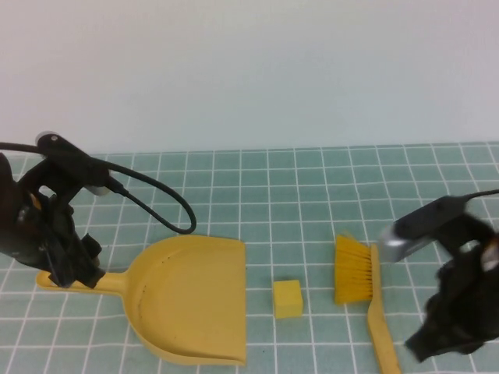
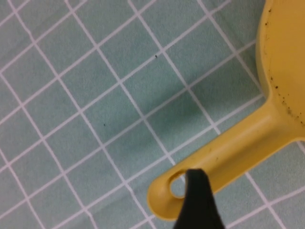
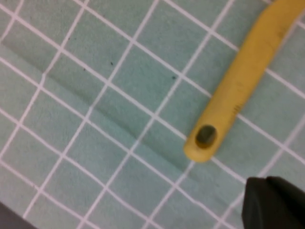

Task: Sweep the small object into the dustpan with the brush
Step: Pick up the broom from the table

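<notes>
A yellow dustpan (image 1: 191, 300) lies on the green tiled table, its mouth facing right and its handle (image 1: 109, 282) pointing left. My left gripper (image 1: 74, 273) is well above the handle's end; in the left wrist view the handle (image 2: 228, 152) and its hanging hole show just past a black part of the gripper. A small yellow cube (image 1: 287, 298) lies between the dustpan's mouth and the yellow brush (image 1: 355, 269). The brush handle (image 1: 382, 339) runs toward the front edge. My right gripper (image 1: 437, 343) hangs to the right of the handle's end (image 3: 205, 140), apart from it.
A black cable (image 1: 160, 199) loops over the table behind the dustpan. A pale wall stands behind the table. The tiled surface (image 1: 312, 195) behind the cube and brush is bare.
</notes>
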Available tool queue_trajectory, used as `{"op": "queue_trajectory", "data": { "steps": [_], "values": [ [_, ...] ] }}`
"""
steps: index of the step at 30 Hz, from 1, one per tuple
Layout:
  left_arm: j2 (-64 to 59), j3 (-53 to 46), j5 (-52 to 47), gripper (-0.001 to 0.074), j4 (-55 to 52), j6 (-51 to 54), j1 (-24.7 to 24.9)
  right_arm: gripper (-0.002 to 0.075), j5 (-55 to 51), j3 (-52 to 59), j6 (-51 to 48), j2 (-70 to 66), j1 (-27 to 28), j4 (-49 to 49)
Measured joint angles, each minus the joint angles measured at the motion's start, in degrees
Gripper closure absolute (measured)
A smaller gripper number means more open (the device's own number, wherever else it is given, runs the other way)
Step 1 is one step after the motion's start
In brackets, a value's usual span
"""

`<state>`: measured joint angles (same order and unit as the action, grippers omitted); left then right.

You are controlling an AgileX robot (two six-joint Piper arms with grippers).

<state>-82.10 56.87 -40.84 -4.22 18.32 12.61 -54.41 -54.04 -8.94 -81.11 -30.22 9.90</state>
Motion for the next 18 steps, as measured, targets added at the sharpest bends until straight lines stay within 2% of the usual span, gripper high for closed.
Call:
{"op": "queue_trajectory", "data": {
  "steps": [3,6,8,10,12,15,18],
  "values": [
    [0.00,0.00,-0.50,0.0283,0.03,0.00,0.00,0.0684,2.65,-0.85,4.11,-5.24,-4.04,-2.11],
    [0.00,0.00,-0.39,0.0316,0.78,-1.83,0.00,0.0551,3.43,-2.77,6.38,-11.73,-6.23,-2.82],
    [0.00,0.00,-0.28,0.0411,0.91,-5.16,0.00,0.0468,4.13,-3.98,7.77,-15.53,-6.75,-3.18],
    [0.00,0.29,-0.50,0.0559,0.91,-7.91,0.00,0.0431,4.68,-4.62,9.50,-17.81,-6.75,-3.94],
    [0.00,0.86,-0.42,0.0653,1.41,-9.02,0.00,0.0414,5.41,-4.75,11.26,-18.50,-6.75,-5.18],
    [0.00,1.50,-0.11,0.0710,3.46,-11.71,0.00,0.0403,6.51,-5.09,13.13,-18.76,-6.75,-6.50],
    [0.00,2.72,0.22,0.0728,6.40,-13.39,0.00,0.0401,8.07,-5.03,13.61,-18.97,-6.75,-6.72]
  ]
}}
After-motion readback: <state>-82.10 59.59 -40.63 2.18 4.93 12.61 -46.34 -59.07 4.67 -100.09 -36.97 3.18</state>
